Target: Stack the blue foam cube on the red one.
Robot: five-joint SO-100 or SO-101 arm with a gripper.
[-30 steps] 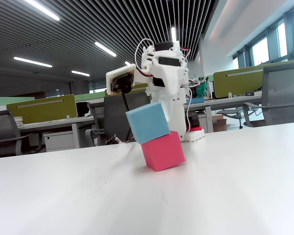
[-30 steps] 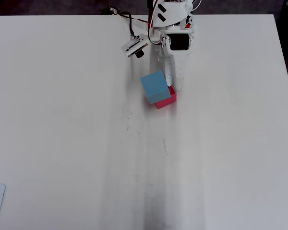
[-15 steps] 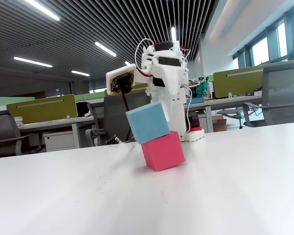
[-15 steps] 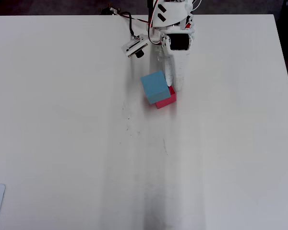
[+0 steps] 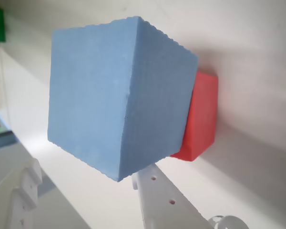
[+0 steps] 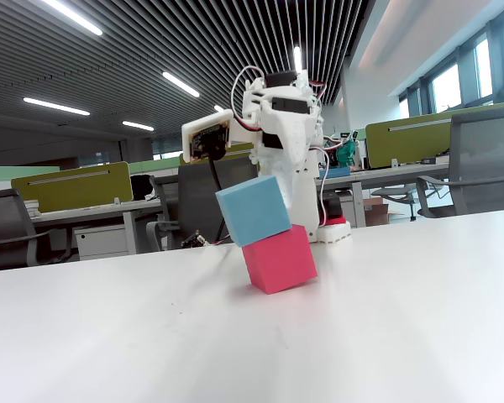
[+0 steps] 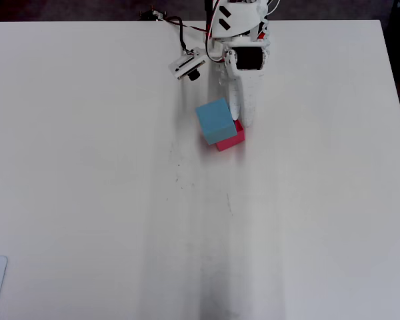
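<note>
Claw (image 5: 86,191) sitting mostly closed, white fingers (image 5: 157,200) framing blue foam cube (image 5: 117,95) at lower edge in wrist view; contact with foam hard to confirm. Blue foam cube resting tilted atop red one (image 6: 279,258) just ahead of claw, offset leftward in fixed view. Red one sitting on white table (image 7: 87,200), peeking beyond blue cube's far side.

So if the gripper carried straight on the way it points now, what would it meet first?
Probably the blue foam cube, which fills the space just ahead of the gripper in the wrist view, with the red one beyond it. Contact itself is unclear.
</note>
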